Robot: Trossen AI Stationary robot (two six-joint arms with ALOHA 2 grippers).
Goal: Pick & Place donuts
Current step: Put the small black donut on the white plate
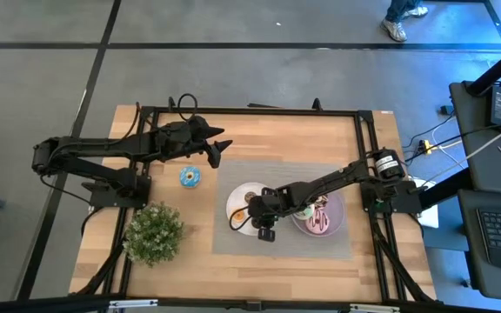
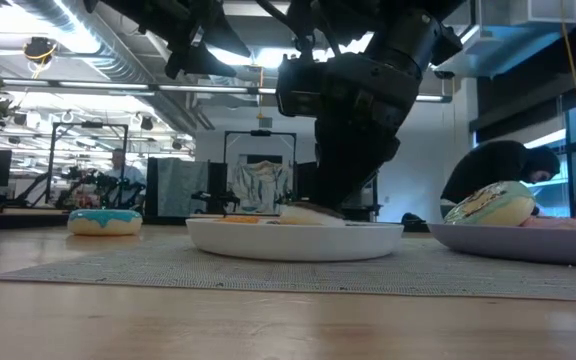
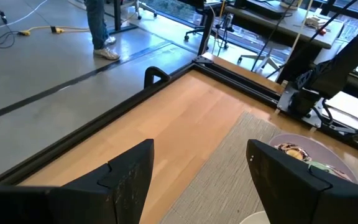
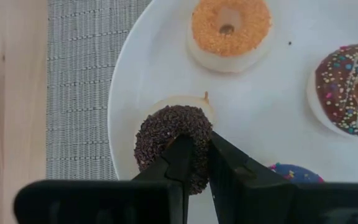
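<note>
table (image 1: 320, 139): pale smooth wood | mat (image 1: 337, 243): grey woven cloth | white plate (image 4: 272, 118): glossy

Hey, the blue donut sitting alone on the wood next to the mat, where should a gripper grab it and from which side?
From straight above: the blue donut lies flat on bare table, so put one finger in its hole and one outside, pinching the ring wall. The open left gripper is probably nearest.

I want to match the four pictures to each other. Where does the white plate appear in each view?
High view: white plate on the grey mat, centre, under the right gripper.
Low view: centre, below the dark gripper.
Left wrist view: only a sliver at the bottom edge.
Right wrist view: fills most of the picture.
Shared landmark: the grey mat.
</note>
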